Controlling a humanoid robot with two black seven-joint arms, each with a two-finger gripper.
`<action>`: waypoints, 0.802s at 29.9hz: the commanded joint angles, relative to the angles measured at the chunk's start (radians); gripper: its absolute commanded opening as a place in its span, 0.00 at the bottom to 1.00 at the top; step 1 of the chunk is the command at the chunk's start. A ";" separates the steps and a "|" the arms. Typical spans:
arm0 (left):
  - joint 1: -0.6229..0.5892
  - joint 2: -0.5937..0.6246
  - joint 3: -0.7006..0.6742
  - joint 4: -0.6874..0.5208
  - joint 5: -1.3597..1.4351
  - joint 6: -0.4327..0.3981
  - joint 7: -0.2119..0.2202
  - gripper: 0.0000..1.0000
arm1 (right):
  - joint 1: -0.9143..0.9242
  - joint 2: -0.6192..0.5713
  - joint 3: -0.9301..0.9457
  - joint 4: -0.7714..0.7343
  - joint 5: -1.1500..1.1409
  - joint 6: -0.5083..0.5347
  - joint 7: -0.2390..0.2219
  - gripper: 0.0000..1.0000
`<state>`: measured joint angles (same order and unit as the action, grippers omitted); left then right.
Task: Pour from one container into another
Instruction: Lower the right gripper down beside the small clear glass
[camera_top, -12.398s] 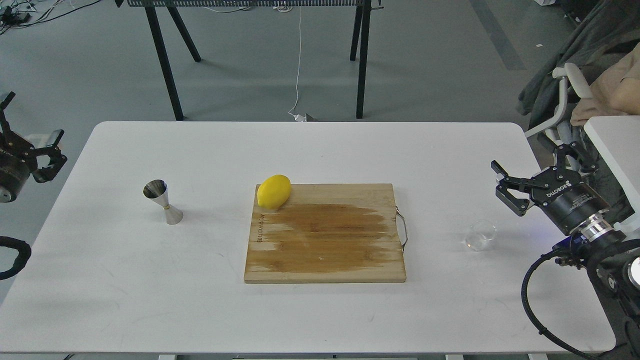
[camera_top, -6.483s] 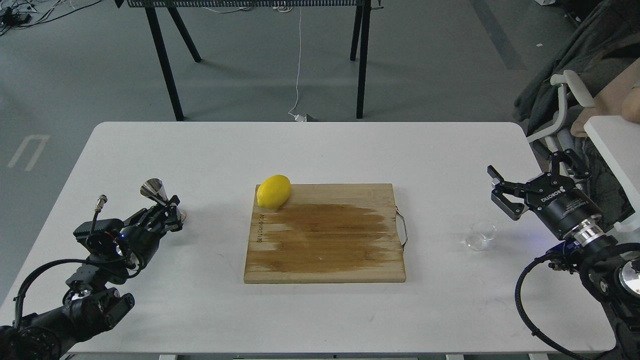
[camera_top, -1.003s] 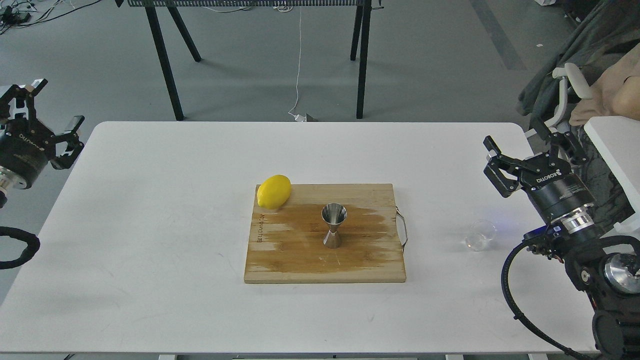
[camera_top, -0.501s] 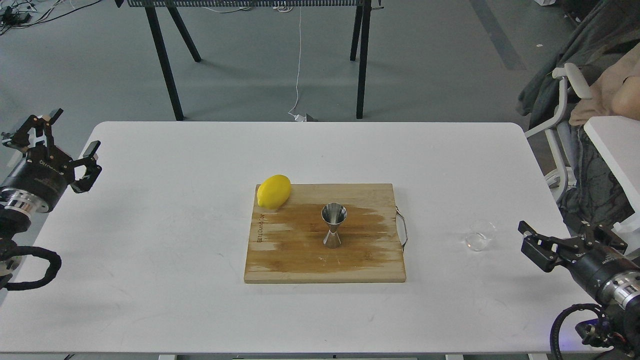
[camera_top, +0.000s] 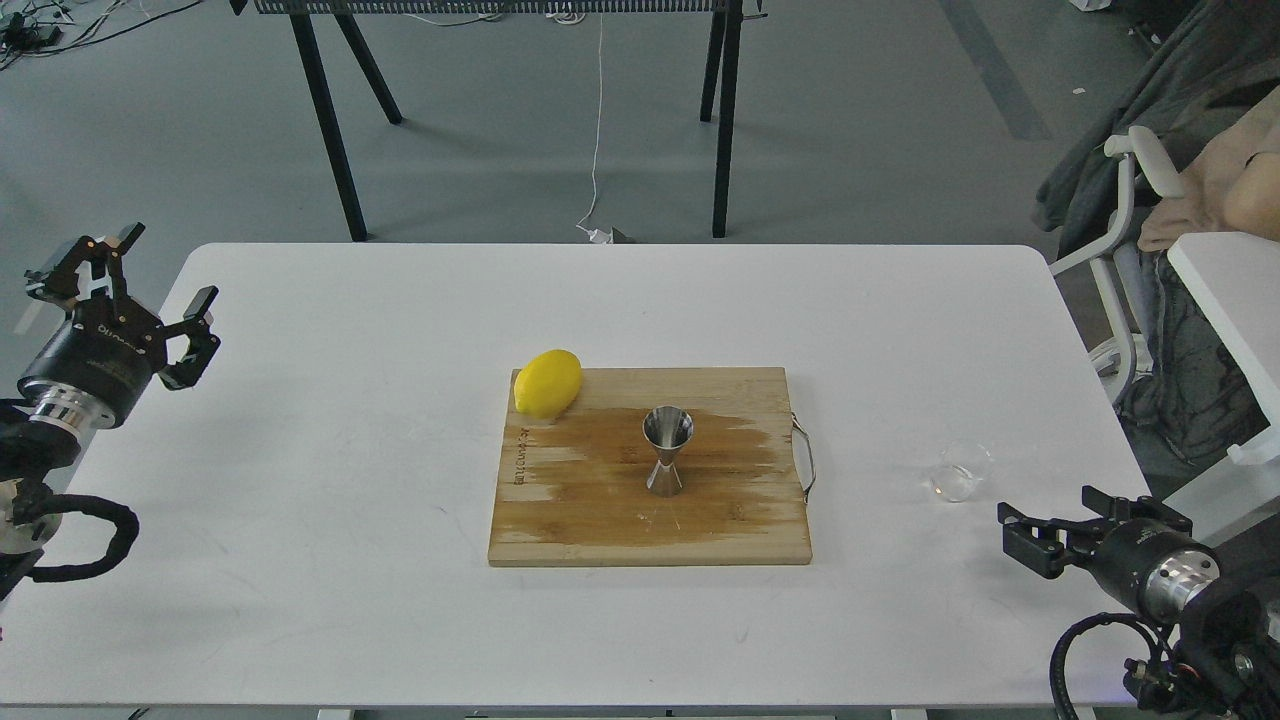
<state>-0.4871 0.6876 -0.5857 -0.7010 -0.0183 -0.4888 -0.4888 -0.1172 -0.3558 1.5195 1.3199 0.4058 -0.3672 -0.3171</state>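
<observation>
The steel hourglass jigger (camera_top: 668, 452) stands upright in the middle of the wooden cutting board (camera_top: 560, 520). The small clear glass cup (camera_top: 960, 470) sits on the white table to the right of the board, with nothing holding it. My right gripper (camera_top: 1052, 508) hangs low at the table's front right, a little nearer to me and to the right of the cup. It is open, empty and apart from the cup. My left gripper (camera_top: 150, 280) is open and empty over the table's far left edge, well away from the jigger.
A yellow lemon (camera_top: 547, 382) lies on the board's back left corner. The board has a metal handle (camera_top: 805, 458) on its right side and a dark wet stain. A chair with clothes (camera_top: 1180, 180) and a second white table (camera_top: 1230, 300) stand to the right.
</observation>
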 joint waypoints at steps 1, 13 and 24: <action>0.001 -0.002 0.001 0.020 0.000 0.000 0.000 0.87 | 0.024 0.000 -0.051 -0.025 -0.001 -0.001 0.013 0.98; 0.001 -0.028 0.001 0.040 0.001 0.000 0.000 0.87 | 0.099 0.018 -0.125 -0.065 -0.001 -0.002 0.039 0.98; 0.001 -0.028 0.000 0.041 0.001 0.000 0.000 0.87 | 0.154 0.037 -0.153 -0.117 -0.001 0.002 0.041 0.99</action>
<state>-0.4864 0.6596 -0.5860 -0.6611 -0.0168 -0.4887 -0.4888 0.0211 -0.3249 1.3672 1.2157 0.4049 -0.3667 -0.2760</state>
